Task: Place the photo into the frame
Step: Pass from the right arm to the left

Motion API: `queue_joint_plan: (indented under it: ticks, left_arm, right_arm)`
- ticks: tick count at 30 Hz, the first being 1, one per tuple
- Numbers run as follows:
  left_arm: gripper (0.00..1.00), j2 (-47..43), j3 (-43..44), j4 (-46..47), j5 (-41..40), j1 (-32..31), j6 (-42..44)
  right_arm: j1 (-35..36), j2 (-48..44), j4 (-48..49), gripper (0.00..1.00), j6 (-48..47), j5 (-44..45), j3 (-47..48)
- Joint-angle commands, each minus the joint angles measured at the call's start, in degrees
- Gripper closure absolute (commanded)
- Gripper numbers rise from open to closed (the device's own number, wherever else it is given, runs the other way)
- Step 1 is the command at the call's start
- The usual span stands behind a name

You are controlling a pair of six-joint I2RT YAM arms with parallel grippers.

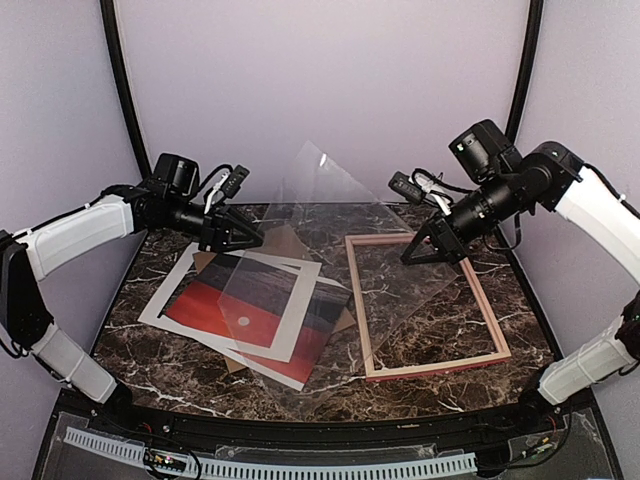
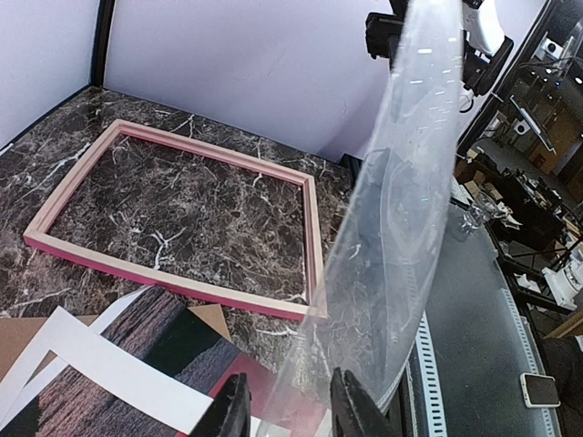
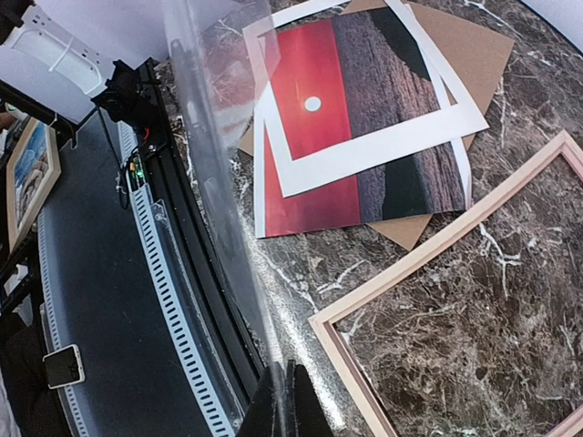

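Two hands | right hand (image 1: pixel 408 258): clenched on clear rectangular pane (image 1: pixel 330 220) above pink wooden frame (image 1: pixel 436 366) | left hand (image 1: pixel 258 240): unclenched, straddling pane edge

Covering most of the brown backing board (image 3: pixel 474 50) with the photo (image 3: pixel 305 64) and white mat (image 3: pixel 383 150), leaving several corners showing in the right wrist view. Cutting the frame (image 3: pixel 410 259) off at 3 to 5 o'clock there, the photo at 7 o'clock in the left wrist view. Smearing everything behind the clear pane (image 2: pixel 401 228), leaving the hold of the left gripper (image 2: pixel 291 405) unclear.
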Motion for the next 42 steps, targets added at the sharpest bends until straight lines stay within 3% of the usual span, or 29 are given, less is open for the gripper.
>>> queue_joint_plan:
  ticks: [1, 7, 15, 27, 33, 37, 42]
  left_arm:
    - [0.68, -2.85, -0.9, -0.09, 1.18, -0.48, -0.34]
    - [0.67, -3.35, -1.35, -0.69, 0.79, -0.48, -0.42]
    - [0.79, -3.32, -1.94, -1.98, 0.26, -0.48, 0.06]
    - [0.87, -2.26, -2.27, -2.01, -0.99, -0.48, -0.07]
    - [0.99, -1.81, -1.92, -2.56, -1.53, -0.48, -0.43]
    - [1.0, -2.45, -1.75, -1.96, -2.03, -0.48, -1.72]
    - [1.0, -4.93, -2.39, 1.8, -4.47, -0.48, -8.7]
  right_arm:
    - [-1.95, 0.68, 2.53, 1.0, 0.99, 2.75, -0.36]
    - [-3.72, 1.64, 2.91, 1.0, 1.83, 4.57, -1.26]
    - [-4.6, 2.64, 3.33, 1.0, 1.94, 4.23, -0.57]
    - [-4.74, 2.83, 4.9, 1.0, 1.73, 0.86, 0.38]
    - [-4.86, 3.29, 4.41, 1.0, 1.55, 1.1, 1.25]
    - [-5.49, 3.58, 4.74, 1.0, 2.23, 2.13, 1.45]
    - [-8.11, 3.23, 6.16, 0.7, 5.16, 4.49, 1.61]
